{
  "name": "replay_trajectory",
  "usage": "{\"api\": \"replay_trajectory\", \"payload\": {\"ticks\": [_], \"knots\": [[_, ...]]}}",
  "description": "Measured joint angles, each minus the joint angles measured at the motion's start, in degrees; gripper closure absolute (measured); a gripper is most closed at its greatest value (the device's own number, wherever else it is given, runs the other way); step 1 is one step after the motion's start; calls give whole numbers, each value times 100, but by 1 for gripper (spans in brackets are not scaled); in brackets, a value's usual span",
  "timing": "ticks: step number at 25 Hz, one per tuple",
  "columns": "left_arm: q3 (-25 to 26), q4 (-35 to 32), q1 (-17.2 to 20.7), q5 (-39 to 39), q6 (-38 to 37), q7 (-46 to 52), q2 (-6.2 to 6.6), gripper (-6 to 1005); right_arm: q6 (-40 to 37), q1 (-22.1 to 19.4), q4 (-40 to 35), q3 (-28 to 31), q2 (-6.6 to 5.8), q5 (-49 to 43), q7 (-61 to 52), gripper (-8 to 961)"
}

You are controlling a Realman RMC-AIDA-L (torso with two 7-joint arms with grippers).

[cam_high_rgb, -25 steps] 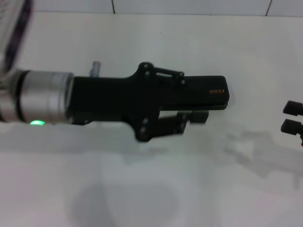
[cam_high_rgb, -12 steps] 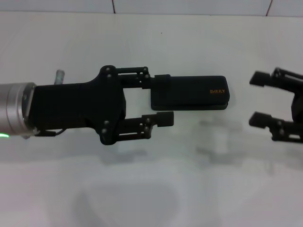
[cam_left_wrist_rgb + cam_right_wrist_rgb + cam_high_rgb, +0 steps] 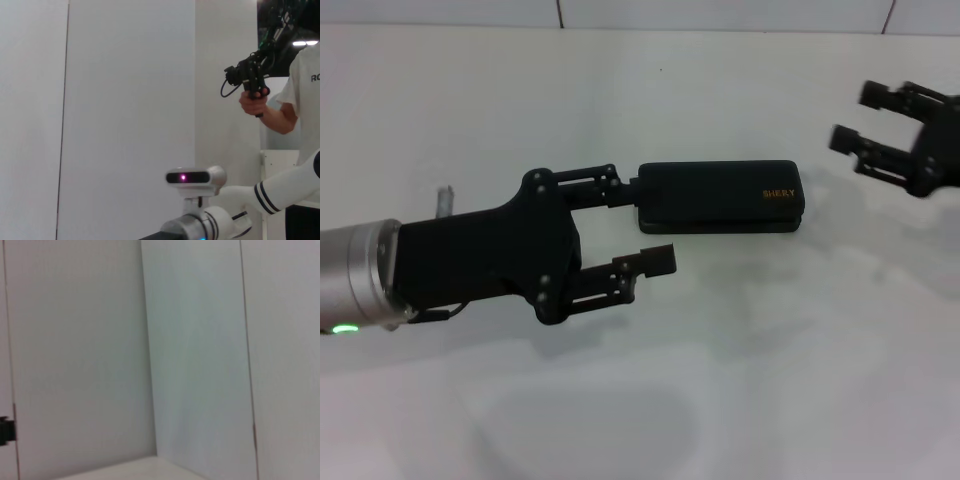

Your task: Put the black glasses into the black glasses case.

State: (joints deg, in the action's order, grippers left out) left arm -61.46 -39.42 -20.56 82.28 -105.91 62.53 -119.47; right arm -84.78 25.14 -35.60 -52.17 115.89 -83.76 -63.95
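Observation:
The black glasses case lies shut on the white table, gold lettering near its right end. The black glasses are out of view. My left gripper is open high above the table, its far finger near the case's left end only in the picture, nothing held. At the far right my right gripper hangs open and empty, raised and apart from the case. Neither wrist view shows the case or the glasses.
The white table meets a tiled wall at the back. In the left wrist view a person holding a hand controller stands beside a white robot part with a lit sensor.
My left gripper has drawn back leftward off the case and now hovers open high above the table, near its left end in the picture. My right gripper came further into view, then moved toward the back.

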Motion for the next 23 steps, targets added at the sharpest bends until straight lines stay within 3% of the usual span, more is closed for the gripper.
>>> {"api": "replay_trajectory", "payload": {"ticks": [4, 9, 18, 22, 23], "knots": [[-9, 144, 3, 2, 3, -64, -4, 415, 254, 335, 311, -251, -54, -65, -113, 220], [-56, 53, -20, 90, -198, 49, 22, 413, -969, 292, -175, -634, -73, -309, -318, 365], [55, -52, -288, 122, -234, 365, 274, 409, -2152, 262, -719, -784, -33, -596, -1081, 596], [134, -25, -337, 146, -222, 367, 287, 408, -2254, 257, -721, -816, -15, -595, -1101, 402], [134, -24, -340, 147, -220, 367, 288, 408, -2278, 256, -720, -838, -12, -594, -1104, 402]]}}
